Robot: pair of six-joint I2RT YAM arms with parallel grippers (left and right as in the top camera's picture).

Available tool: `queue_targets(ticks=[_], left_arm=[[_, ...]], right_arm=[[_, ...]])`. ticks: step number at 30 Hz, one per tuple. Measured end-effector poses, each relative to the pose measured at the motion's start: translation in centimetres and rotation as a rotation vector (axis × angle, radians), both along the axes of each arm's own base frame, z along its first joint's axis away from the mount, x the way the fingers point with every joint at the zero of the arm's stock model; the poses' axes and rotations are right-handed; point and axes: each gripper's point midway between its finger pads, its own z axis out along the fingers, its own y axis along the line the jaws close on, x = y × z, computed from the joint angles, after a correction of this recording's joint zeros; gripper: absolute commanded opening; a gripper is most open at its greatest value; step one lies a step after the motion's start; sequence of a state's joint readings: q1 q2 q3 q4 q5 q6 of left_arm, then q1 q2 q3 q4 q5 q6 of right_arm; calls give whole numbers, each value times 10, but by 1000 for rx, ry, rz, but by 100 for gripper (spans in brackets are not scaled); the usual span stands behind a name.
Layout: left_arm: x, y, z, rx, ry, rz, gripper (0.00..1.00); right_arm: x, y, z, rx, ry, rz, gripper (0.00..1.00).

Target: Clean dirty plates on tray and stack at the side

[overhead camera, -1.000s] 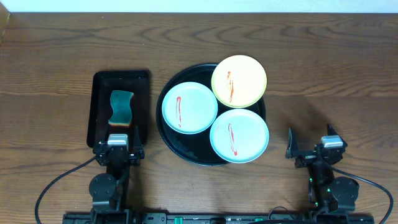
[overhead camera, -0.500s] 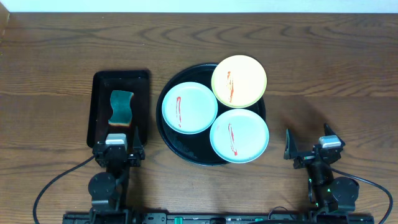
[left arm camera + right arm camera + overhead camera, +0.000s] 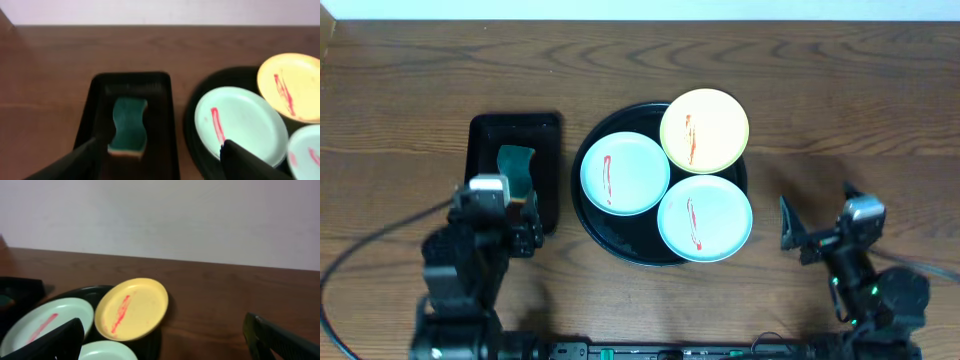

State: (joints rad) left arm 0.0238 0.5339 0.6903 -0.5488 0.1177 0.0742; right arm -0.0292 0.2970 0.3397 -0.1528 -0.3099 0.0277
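Two arms: left gripper [image 3: 157, 160] and right gripper [image 3: 165, 340], jaws apart, over dark wooden table [image 3: 840, 100] (grain visible); pale wall [image 3: 160, 215] behind.

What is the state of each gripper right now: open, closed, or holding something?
Left gripper: open, jaws wide apart, holding nothing.
Right gripper: open, jaws wide apart, holding nothing.

Soft, even light; wrist views are blurry (the near fingers [image 3: 65, 162] most), the overhead sharp with faint shadows.
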Motion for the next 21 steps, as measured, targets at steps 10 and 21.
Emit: queue_targets(ticks=[10, 21], left_arm=[[5, -2, 17, -18, 424, -10, 77], [23, 0, -5, -41, 597, 18, 77]], right_arm=[[36, 8, 17, 43, 448, 51, 99], [67, 18, 16, 84, 652, 110, 84]])
